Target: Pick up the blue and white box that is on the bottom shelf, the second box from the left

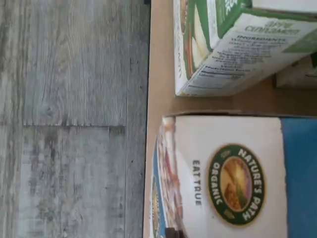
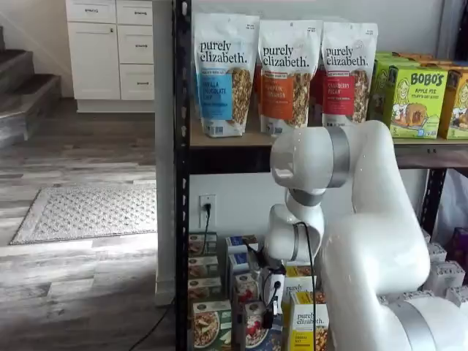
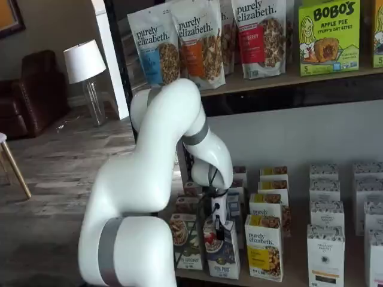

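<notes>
The blue and white box (image 3: 222, 251) stands at the front of the bottom shelf (image 3: 287, 276), between a green-and-white box (image 3: 187, 242) and a yellow-and-white box (image 3: 263, 246). It also shows in a shelf view (image 2: 256, 327). In the wrist view I see its white top with a round logo (image 1: 233, 183) and a blue side. My gripper (image 3: 219, 230) hangs just above this box, and it also shows in a shelf view (image 2: 269, 313). Its black fingers show side-on with no clear gap. I cannot tell whether they touch the box.
More rows of small boxes (image 3: 326, 239) fill the bottom shelf to the right and behind. Tall granola pouches (image 2: 278, 73) stand on the brown tier above. A black rack post (image 2: 181, 183) rises at the left. The wrist view shows wood floor (image 1: 69, 119) beyond the shelf edge.
</notes>
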`<state>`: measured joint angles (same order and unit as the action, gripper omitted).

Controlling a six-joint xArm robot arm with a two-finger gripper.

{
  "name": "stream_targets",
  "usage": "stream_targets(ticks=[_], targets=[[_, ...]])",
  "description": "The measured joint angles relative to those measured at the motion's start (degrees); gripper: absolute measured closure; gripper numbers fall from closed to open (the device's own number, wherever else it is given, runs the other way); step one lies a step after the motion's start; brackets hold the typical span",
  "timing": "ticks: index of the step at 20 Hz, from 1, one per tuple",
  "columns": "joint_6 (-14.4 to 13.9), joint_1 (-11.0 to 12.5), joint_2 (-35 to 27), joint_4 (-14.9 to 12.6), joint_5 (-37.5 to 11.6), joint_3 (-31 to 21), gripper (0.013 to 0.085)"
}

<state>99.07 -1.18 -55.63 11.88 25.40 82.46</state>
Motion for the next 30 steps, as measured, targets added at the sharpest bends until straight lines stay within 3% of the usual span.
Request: stream_targets(ticks=[5, 15, 21, 30], targets=[[1.1, -0.2, 0.9, 1.4, 0.1, -1.1, 0.053], [4.6, -0.8, 6.2, 5.8, -1.0, -8.0, 0.053], [3.1, -1.2, 10.4, 4.3, -2.9, -14.0, 0.053], [4.2, -2.4, 17.1, 6.5, -4.9, -22.6, 0.053]])
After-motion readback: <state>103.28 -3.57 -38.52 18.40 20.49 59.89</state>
